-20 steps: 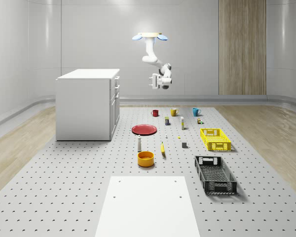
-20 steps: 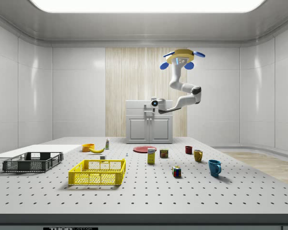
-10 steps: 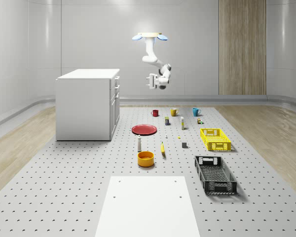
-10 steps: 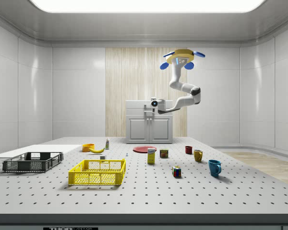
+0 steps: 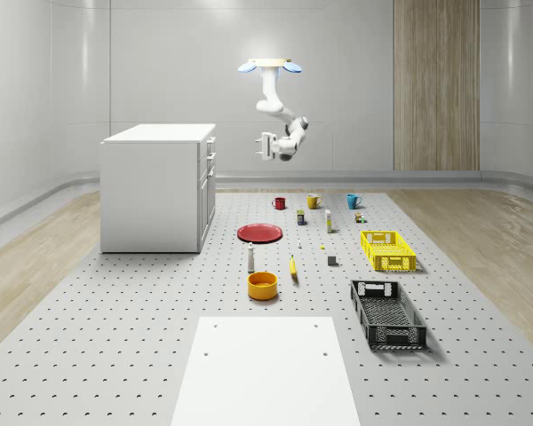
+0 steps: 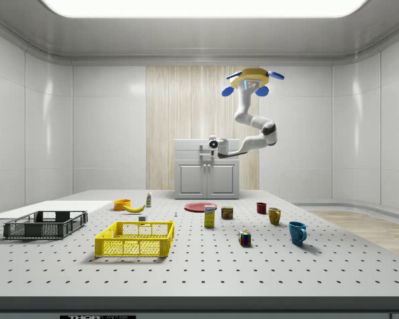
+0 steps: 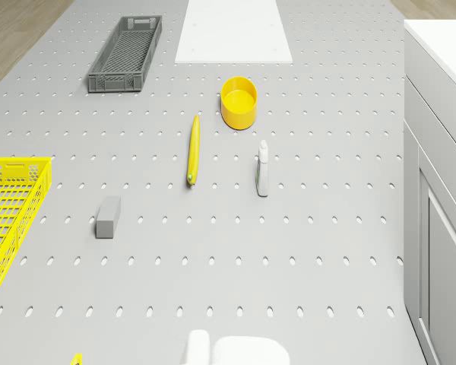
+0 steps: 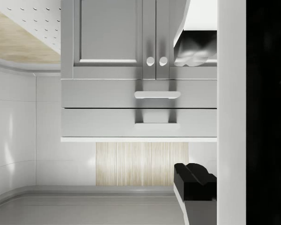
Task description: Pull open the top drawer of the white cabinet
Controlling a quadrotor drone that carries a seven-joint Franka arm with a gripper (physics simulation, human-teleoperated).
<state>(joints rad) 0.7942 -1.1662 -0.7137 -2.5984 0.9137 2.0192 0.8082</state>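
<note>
I have the drone [image 5: 270, 65] hovering high over the bench [image 5: 142, 311], off the drawer side of the white cabinet [image 5: 155, 186], with the arm reaching toward it. The hand [image 5: 264, 145] hangs level with the top drawer [image 8: 138, 121], near its front but well apart from it. I cannot tell how wide its fingers stand; the drawer sits shut.

Drone [image 5: 271, 65] hovers high up, over the far end of the table [image 5: 115, 355]. Its arm hangs down w/ the gripper [image 5: 265, 145] in the air, level w/ the top of the white cabinet [image 5: 151, 191], a bit apart from its front. Red plate [image 5: 260, 232] lies near the cabinet.
</note>
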